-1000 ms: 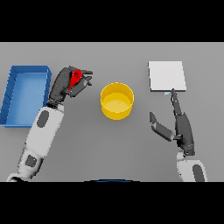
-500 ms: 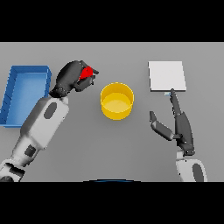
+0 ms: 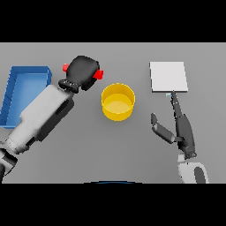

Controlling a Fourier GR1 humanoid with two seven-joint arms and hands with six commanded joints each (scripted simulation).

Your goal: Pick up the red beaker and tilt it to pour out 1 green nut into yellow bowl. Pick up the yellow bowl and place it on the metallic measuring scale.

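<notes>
My left hand (image 3: pixel 83 71) is shut on the red beaker (image 3: pixel 99 74), which it holds raised and tipped on its side just left of the yellow bowl (image 3: pixel 118 102). Only two red bits of the beaker show past the hand; the rest is hidden. I cannot see a green nut. The yellow bowl stands at the table's middle. The metallic measuring scale (image 3: pixel 168 76) is a flat pale square at the back right. My right hand (image 3: pixel 180 127) is open, fingers straight, below the scale and right of the bowl.
A blue tray (image 3: pixel 24 89) lies at the left edge of the grey table, beside my left forearm.
My left hand has lifted the red beaker and carried it right toward the yellow bowl, tipping it over. The right hand has not moved.
</notes>
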